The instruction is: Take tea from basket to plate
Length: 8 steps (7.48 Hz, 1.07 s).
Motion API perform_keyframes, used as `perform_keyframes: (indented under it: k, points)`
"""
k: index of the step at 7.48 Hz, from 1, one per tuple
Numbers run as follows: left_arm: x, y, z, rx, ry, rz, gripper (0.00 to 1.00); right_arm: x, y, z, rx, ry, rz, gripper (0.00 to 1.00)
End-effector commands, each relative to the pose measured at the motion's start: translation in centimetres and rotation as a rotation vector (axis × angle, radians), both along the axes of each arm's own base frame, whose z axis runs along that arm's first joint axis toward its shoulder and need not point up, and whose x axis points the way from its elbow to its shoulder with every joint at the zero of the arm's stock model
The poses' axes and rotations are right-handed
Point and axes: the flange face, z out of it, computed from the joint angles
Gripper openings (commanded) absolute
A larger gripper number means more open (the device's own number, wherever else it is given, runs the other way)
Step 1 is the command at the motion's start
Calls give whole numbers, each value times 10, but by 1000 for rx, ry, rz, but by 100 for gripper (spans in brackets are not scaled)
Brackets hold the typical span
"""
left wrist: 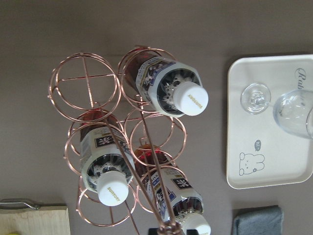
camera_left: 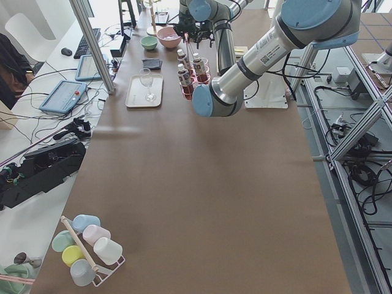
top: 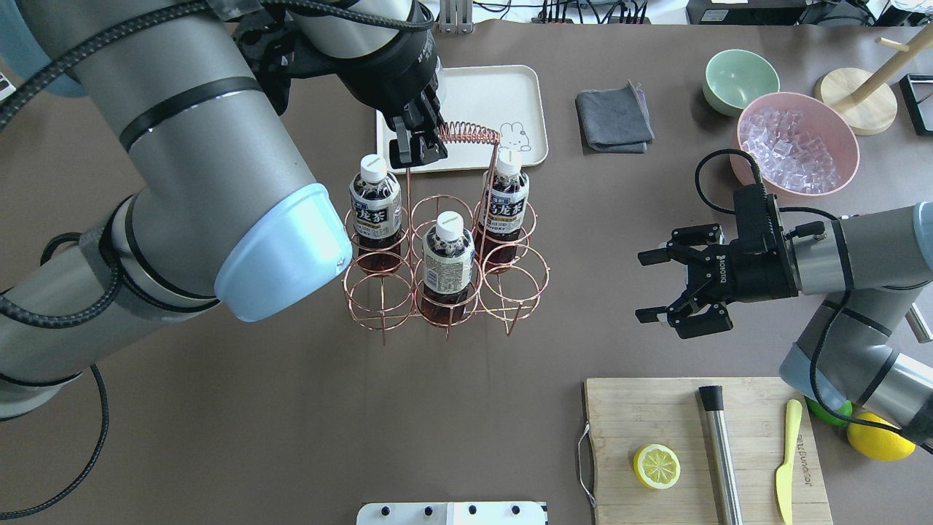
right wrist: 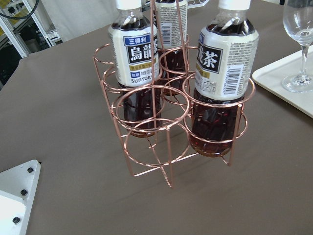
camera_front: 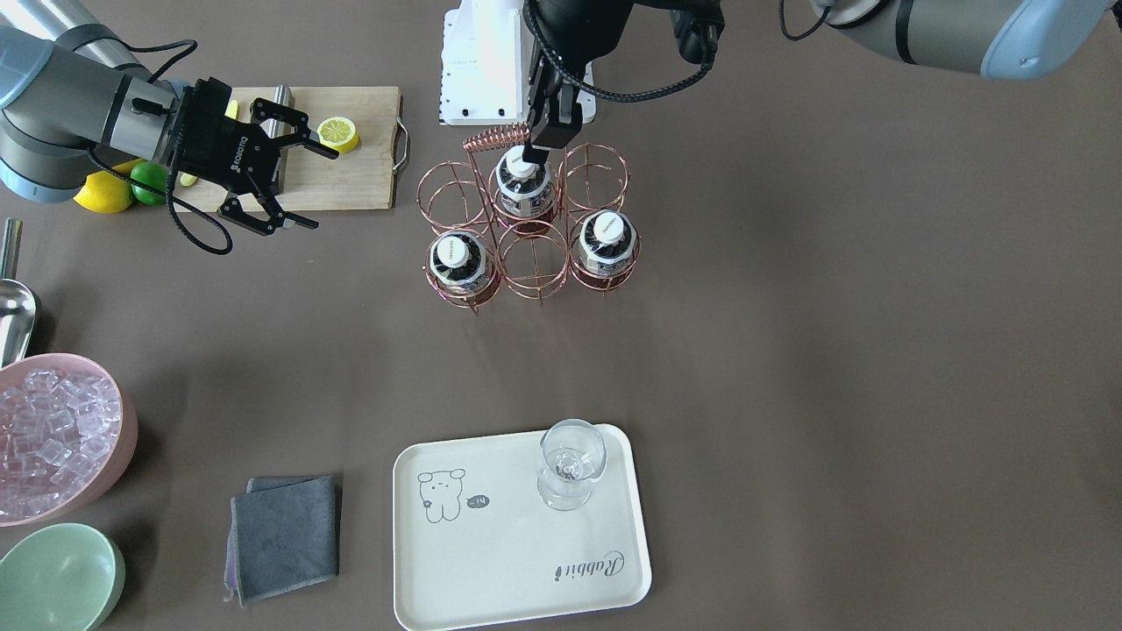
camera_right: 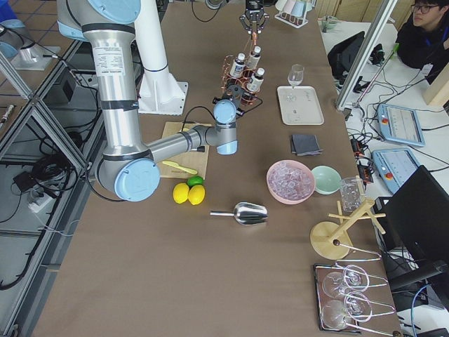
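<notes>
Three tea bottles stand in the copper wire basket (camera_front: 495,138) at mid-table: one on the robot's side (camera_front: 524,188) and two on the far side (camera_front: 456,263) (camera_front: 605,250). My left gripper (camera_front: 536,159) is closed on the end of the coiled handle (top: 466,133). It grips the handle. It holds no bottle. My right gripper (top: 641,286) is open and empty, well to the side of the basket. The cream plate (camera_front: 491,561) lies beyond the basket and carries no bottle.
A wine glass (camera_front: 570,464) stands on the plate's corner. A grey cloth (camera_front: 285,535), a green bowl (camera_front: 57,578) and a pink bowl of ice (camera_front: 53,438) lie beside the plate. A cutting board (top: 656,415) with a lemon half lies under my right arm.
</notes>
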Motion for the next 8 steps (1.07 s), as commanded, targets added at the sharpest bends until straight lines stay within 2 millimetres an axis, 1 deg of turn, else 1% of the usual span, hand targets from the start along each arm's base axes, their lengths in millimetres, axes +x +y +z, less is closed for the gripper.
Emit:
perform_keyframes:
  k: [1, 3, 5, 8]
  points:
    - [25, 15, 9, -14, 18, 5, 0, 4, 1, 14, 22, -30, -2, 100]
    - [42, 24, 19, -18, 19, 32, 0, 6, 0, 14, 23, -29, -4, 100]
    - [52, 27, 25, -7, 8, 26, 0, 7, 0, 14, 22, -27, -2, 100]
    - [53, 28, 26, -7, 11, 28, 0, 7, 0, 14, 22, -27, -2, 100]
